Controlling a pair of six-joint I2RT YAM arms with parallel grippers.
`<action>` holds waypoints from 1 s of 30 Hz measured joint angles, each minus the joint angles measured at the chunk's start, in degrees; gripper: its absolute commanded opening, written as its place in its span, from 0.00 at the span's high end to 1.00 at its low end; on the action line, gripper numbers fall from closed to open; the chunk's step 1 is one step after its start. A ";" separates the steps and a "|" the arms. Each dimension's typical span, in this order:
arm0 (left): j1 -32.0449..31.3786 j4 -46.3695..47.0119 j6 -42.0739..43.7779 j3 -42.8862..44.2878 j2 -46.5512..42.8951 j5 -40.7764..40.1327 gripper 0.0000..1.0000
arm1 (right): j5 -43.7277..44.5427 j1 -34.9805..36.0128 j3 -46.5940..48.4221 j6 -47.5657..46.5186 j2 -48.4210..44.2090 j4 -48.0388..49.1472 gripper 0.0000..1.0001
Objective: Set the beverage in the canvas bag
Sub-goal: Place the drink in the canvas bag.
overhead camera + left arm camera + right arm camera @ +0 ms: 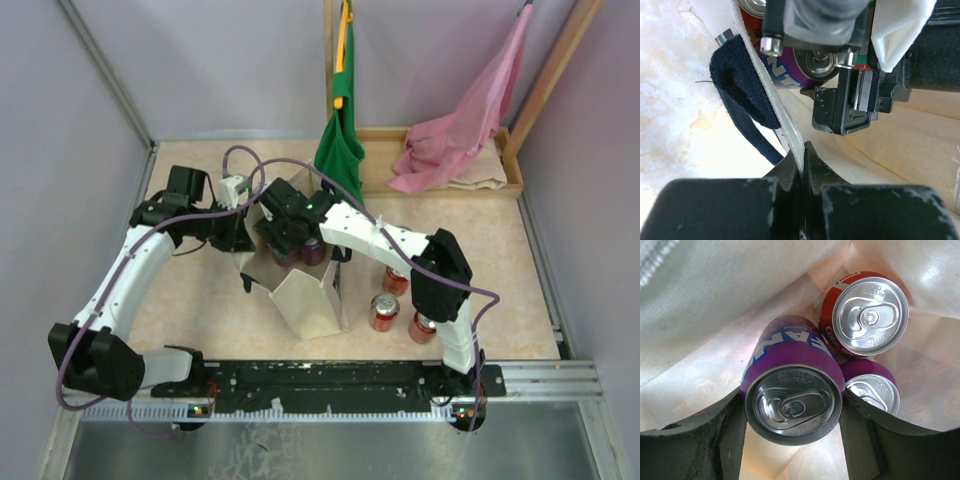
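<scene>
Placing looks nearly done: the right gripper [793, 405] reaches down into the canvas bag [312, 300], fingers clamped on either side of the purple can [790, 365]. A red can [867, 315] sits just beyond the fingertips. The next move calls for lowering and releasing gently. The left gripper [802, 170], its arm bent inward, pinches the bag's rim.

canvas bag [310, 305] cream | strap [740, 85] navy | beverage can [792, 390] purple | other can [867, 315] red
</scene>
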 measured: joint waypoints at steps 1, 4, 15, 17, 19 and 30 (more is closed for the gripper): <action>0.00 0.00 0.00 0.11 0.11 0.00 1.00 | 0.20 0.00 0.09 0.11 0.00 -0.09 1.00; -0.02 -0.22 0.00 1.11 0.76 0.02 0.98 | 1.14 -0.09 1.09 0.57 0.02 -1.53 1.00; -0.11 0.50 -0.59 4.76 2.64 2.47 0.58 | 3.41 -0.70 4.74 0.57 0.02 -5.46 1.00; -0.11 0.61 -0.85 4.76 2.69 3.04 0.52 | 3.30 -0.70 4.74 0.59 0.04 -5.53 1.00; -0.11 0.63 -1.27 4.76 2.69 3.67 0.44 | 3.26 -0.70 4.74 0.59 0.04 -5.51 1.00; -0.11 1.22 -2.43 4.28 2.71 5.05 0.18 | 1.33 -0.68 4.70 0.50 2.32 -3.78 1.00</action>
